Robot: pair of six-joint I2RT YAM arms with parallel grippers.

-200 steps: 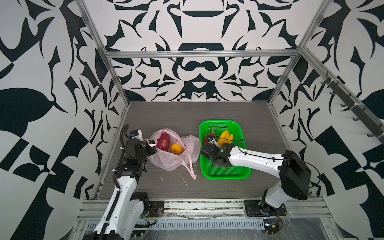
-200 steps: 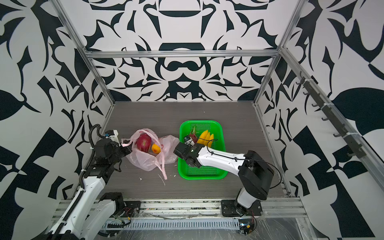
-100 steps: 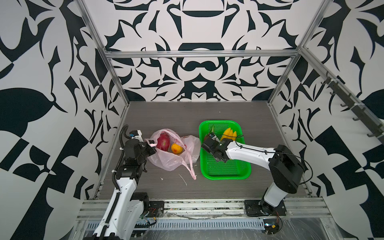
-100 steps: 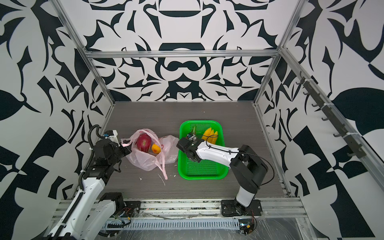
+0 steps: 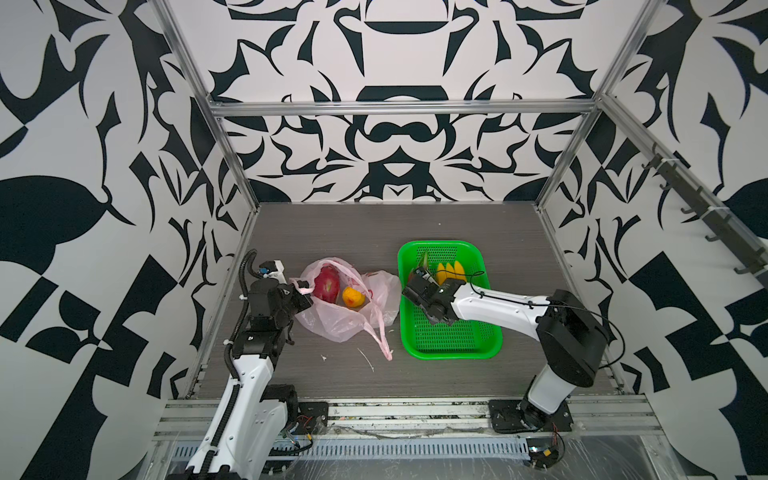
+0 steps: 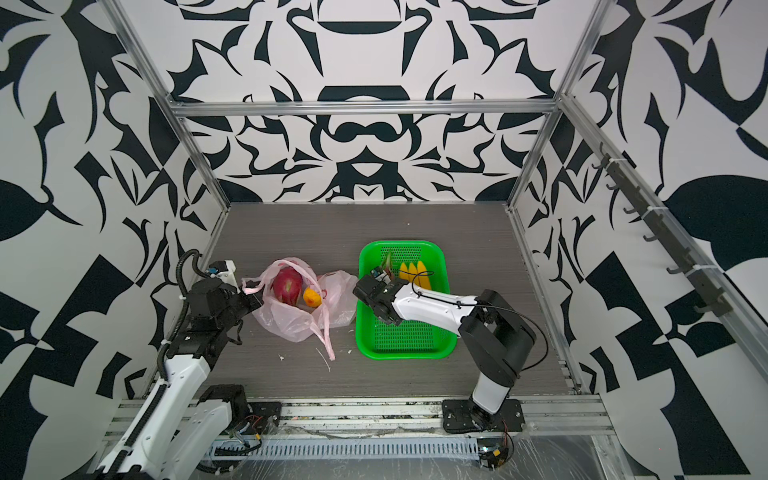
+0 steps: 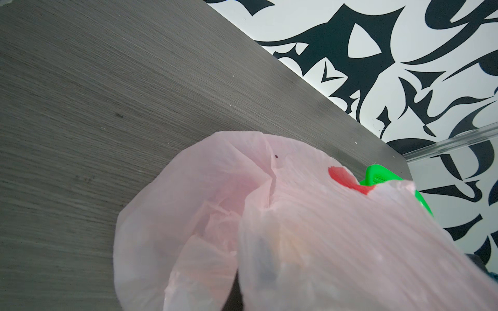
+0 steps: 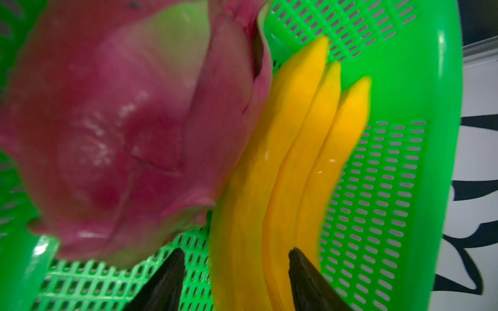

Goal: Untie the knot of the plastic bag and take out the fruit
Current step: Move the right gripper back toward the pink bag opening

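The pale pink plastic bag (image 5: 345, 324) (image 6: 291, 326) lies open-mouthed left of centre, holding a magenta dragon fruit (image 5: 326, 284) (image 6: 286, 286) and an orange-yellow fruit (image 5: 352, 297) (image 6: 311, 297). The knot is out of view. My left gripper (image 5: 301, 291) (image 6: 249, 297) is shut on the bag's left edge; in the left wrist view bag film (image 7: 296, 215) covers the jaws. My right gripper (image 5: 419, 286) (image 6: 374, 291) (image 8: 237, 269) stands open inside the green basket (image 5: 449, 340). A second dragon fruit (image 8: 121, 121) lies free beside the yellow bananas (image 8: 296, 134) (image 5: 451, 270).
The green perforated basket (image 6: 407, 336) (image 8: 390, 188) sits right of the bag, almost touching it. One loose bag handle (image 5: 380, 332) trails toward the table's front. Small white scraps (image 5: 365, 359) lie near it. Patterned walls close in on three sides.
My right gripper has opened and the dragon fruit still rests in the basket next to the bananas. The right arm has shifted toward the basket's far left corner. The left arm has stayed put.
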